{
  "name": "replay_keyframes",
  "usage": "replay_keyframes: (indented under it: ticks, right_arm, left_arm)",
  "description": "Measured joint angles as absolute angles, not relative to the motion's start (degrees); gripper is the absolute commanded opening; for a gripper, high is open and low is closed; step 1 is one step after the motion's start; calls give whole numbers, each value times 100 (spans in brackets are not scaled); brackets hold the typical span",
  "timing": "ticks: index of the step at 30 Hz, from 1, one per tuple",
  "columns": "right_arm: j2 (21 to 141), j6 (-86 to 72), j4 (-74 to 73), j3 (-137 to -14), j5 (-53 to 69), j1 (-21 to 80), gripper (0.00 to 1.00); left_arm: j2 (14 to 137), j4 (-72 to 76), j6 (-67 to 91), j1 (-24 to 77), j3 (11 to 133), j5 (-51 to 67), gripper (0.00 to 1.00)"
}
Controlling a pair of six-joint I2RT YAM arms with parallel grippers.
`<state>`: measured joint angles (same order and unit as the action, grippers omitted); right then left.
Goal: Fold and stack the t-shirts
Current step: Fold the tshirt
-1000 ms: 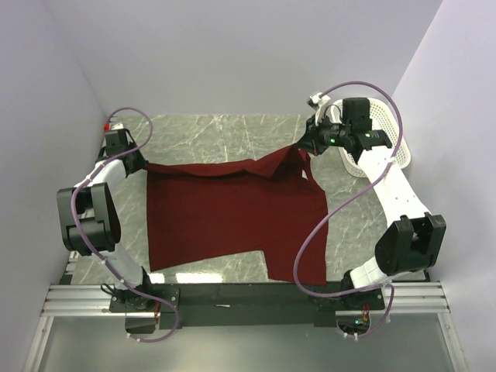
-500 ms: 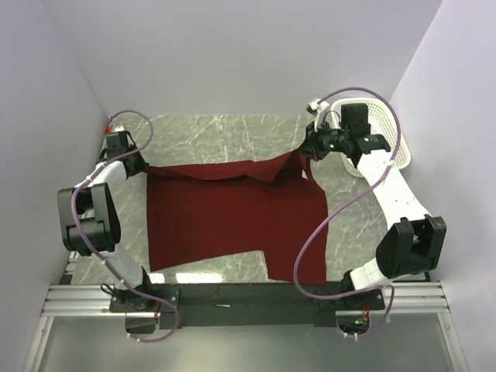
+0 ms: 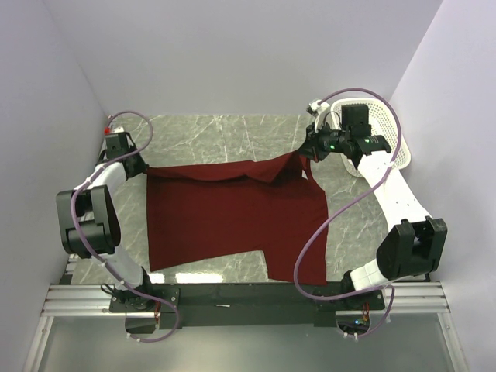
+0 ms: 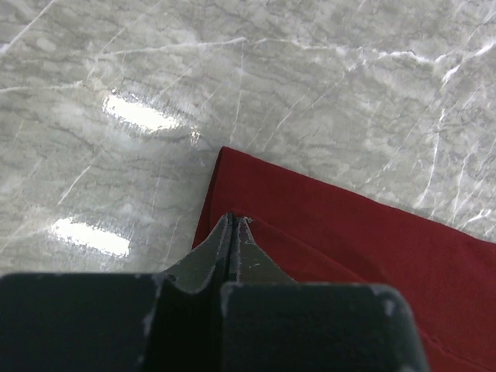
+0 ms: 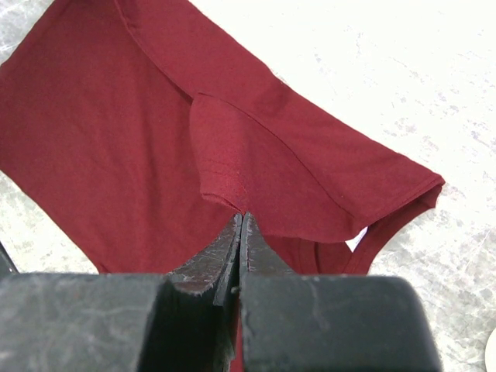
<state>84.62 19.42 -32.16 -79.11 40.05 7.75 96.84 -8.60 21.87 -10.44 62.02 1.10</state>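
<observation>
The maroon t-shirt (image 3: 232, 217) lies spread on the table (image 3: 209, 132), its far edge drawn taut between both hands. The left hand (image 4: 235, 221) is pinched together on the far-left corner. The right hand (image 5: 242, 217) is clamped on a raised fold at the far right, near the basket (image 3: 384, 116). This looks like the first fold; next, both hands should let go of that edge.

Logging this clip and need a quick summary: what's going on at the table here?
Both arms are handling one maroon t-shirt spread on the marble table. The left claw is shut on its far left corner, low by the tabletop. The right claw is shut on the far right edge near a sleeve, which looks lifted. The far side is already folded over. A white basket sits far right.
</observation>
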Motion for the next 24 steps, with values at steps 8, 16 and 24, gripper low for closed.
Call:
replay_keyframes:
  ticks: [8,16,24]
  right_arm:
    - [8462,1940,-3216,-7911,3999,775,0]
    - [8462,1949,-3212,-7905,3990,775,0]
    - [8462,2049,-3223,-7902,3992,775,0]
  left_arm:
    - [9089,-1151,2340,-1044,5826,102,49]
    - [7533,-1280,2775,-1133,5196,56,58]
    - [7470,-1315,2801,-1162,5196,60,58]
